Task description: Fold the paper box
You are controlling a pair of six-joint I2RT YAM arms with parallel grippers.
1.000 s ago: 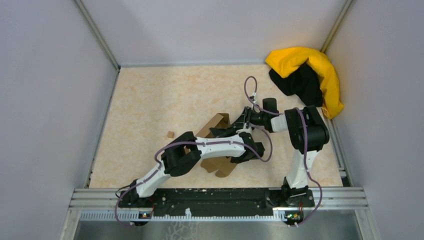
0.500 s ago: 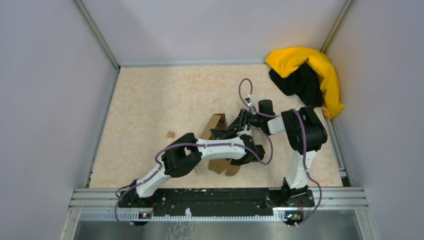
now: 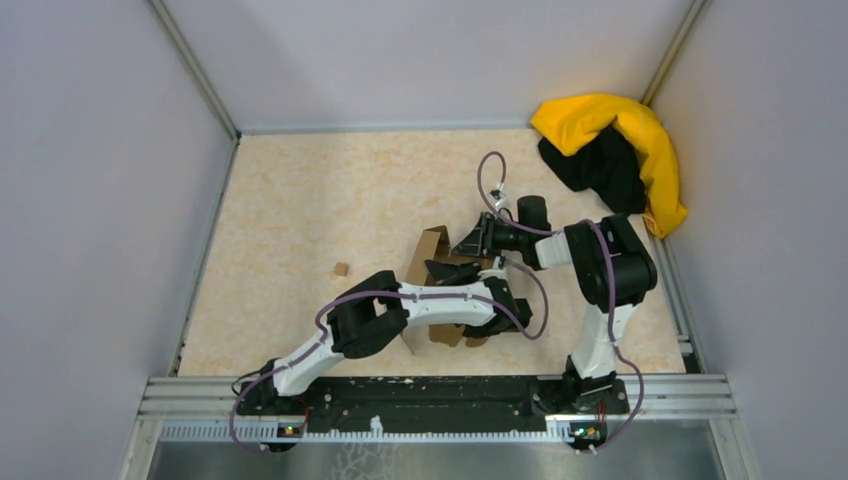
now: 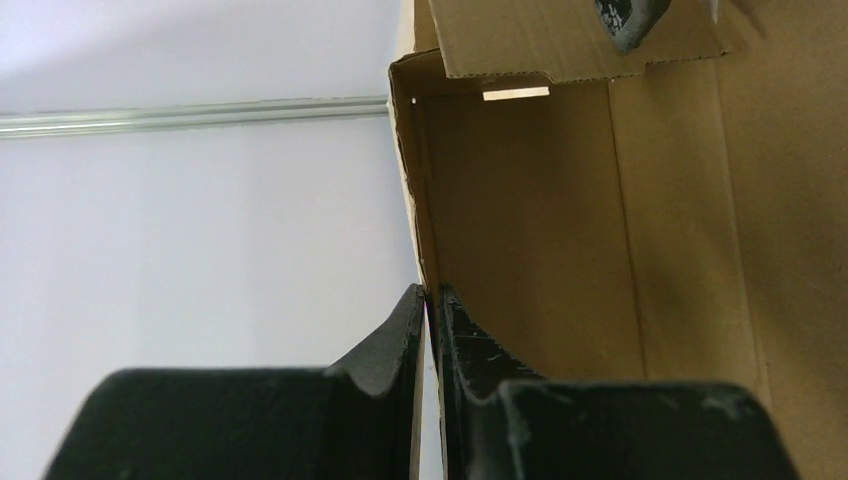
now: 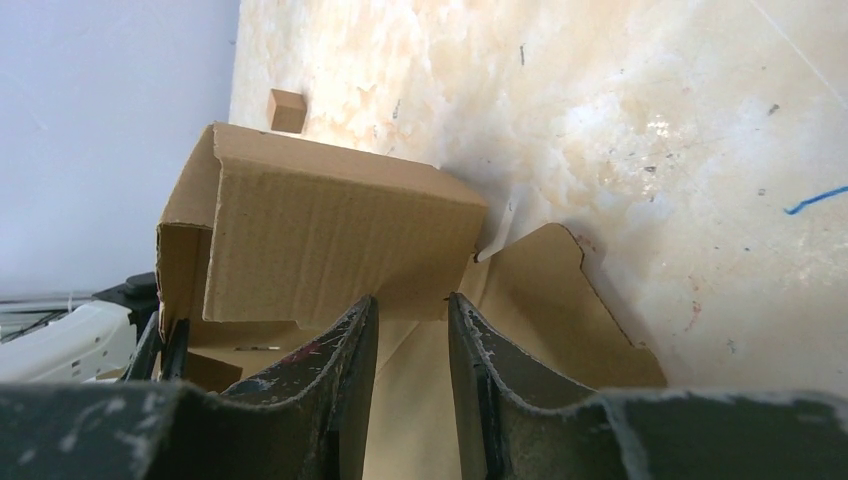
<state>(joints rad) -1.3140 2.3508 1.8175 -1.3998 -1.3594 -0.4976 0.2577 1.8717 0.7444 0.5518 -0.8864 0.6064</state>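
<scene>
Top view: paper box point(image 3: 432, 247) sits mid-desk point(image 3: 320, 190), one panel raised, other flaps lying flat toward the near edge; left pincer point(image 3: 447, 269) is at the raised panel, right pincer point(image 3: 474, 240) just beside it on the right; cardboard scrap point(image 3: 341, 268) lies left of the box, apart from it; cloth heap point(image 3: 612, 150), yellow and black, is in the far right corner.

Left wrist: left pincer point(image 4: 428, 300) is clamped on the edge of an upright wall of the paper box point(image 4: 560, 230); a flap folds over at the top; a dark tip point(image 4: 625, 15) lies on that flap, possibly a finger of the other arm, too cropped to be sure.

Right wrist: right pincer point(image 5: 412, 305) shows a narrow gap, tips at the raised panel's lower edge point(image 5: 330, 235); cannot tell whether it pinches card or only rests there; a rounded flap lies flat on the desk point(image 5: 650, 120); the cardboard scrap point(image 5: 287, 110) is beyond the box.
</scene>
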